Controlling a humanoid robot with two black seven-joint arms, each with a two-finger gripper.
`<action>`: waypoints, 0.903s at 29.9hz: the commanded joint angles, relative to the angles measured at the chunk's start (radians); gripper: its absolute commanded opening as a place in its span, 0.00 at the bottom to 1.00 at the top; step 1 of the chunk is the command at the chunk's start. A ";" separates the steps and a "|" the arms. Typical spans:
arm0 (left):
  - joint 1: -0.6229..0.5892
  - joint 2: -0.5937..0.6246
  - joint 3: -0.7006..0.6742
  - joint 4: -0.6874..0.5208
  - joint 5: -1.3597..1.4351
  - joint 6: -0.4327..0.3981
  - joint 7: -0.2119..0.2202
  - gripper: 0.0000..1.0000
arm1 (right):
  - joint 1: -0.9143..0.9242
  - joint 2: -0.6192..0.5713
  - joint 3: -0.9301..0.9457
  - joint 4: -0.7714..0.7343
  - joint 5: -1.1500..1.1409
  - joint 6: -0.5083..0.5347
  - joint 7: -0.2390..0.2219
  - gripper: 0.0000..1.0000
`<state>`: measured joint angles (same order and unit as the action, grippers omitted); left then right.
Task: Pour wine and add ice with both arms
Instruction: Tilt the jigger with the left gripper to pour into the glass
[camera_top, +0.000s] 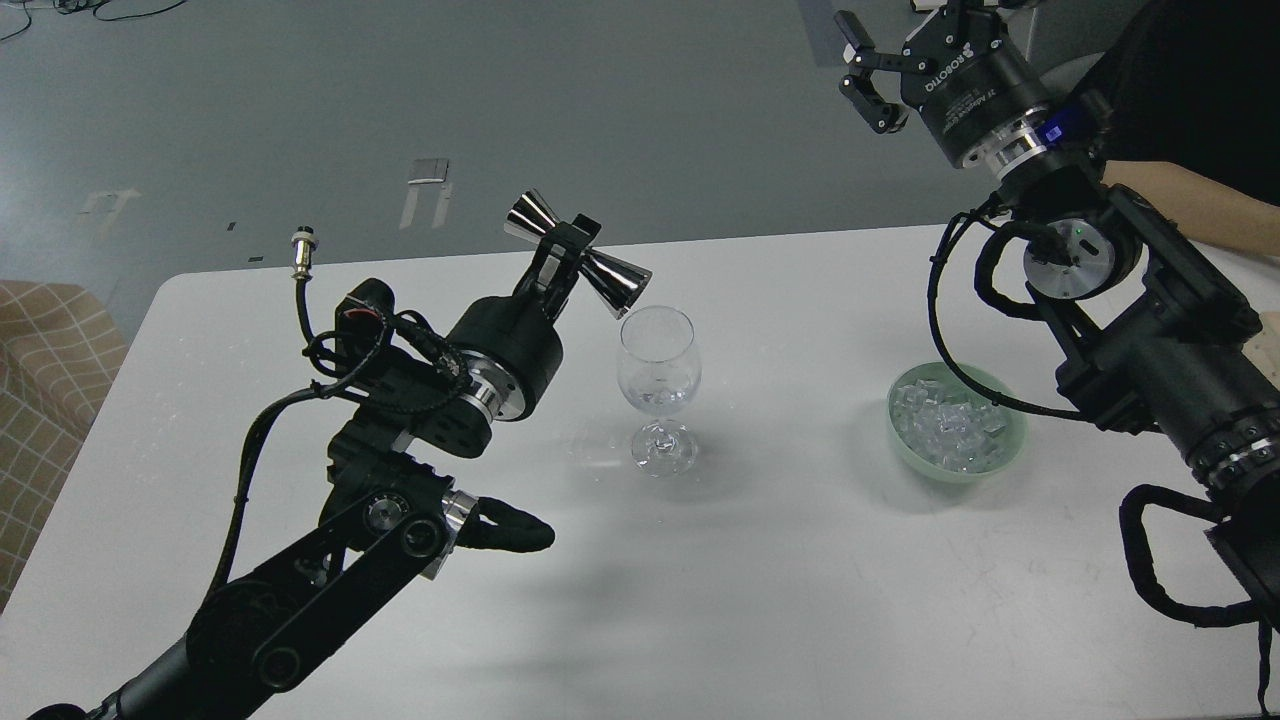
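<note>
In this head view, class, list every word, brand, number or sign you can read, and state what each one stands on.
"ROBOTIQ": white letters on the black body of the right gripper, seen upside down.
Smaller white print beside it on the same body: too small to read.
The left gripper, jigger, wine glass, ice and green bowl: no lettering visible.

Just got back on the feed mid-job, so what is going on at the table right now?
The left end effector is shut on a silver jigger, tilted with its lower mouth just above the rim of the wine glass on the white table; it looks like the pour. The right end effector is open and empty, raised beyond the table's far edge. The ice sits untouched in a green bowl to the right of the glass.
</note>
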<state>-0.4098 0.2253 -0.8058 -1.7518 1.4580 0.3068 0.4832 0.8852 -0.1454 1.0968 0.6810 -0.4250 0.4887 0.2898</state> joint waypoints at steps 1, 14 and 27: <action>-0.010 0.008 0.002 0.000 0.004 0.000 -0.001 0.00 | 0.000 -0.002 0.000 0.000 0.000 0.000 0.000 1.00; -0.110 0.037 0.050 -0.002 0.010 0.000 0.000 0.00 | 0.001 -0.005 0.000 0.000 0.000 0.000 -0.001 1.00; -0.135 0.045 0.054 -0.009 0.012 -0.052 0.002 0.00 | 0.000 -0.005 -0.002 0.000 0.000 0.000 -0.001 1.00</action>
<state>-0.5506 0.2749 -0.7544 -1.7609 1.4696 0.2569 0.4846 0.8866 -0.1514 1.0968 0.6810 -0.4242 0.4887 0.2883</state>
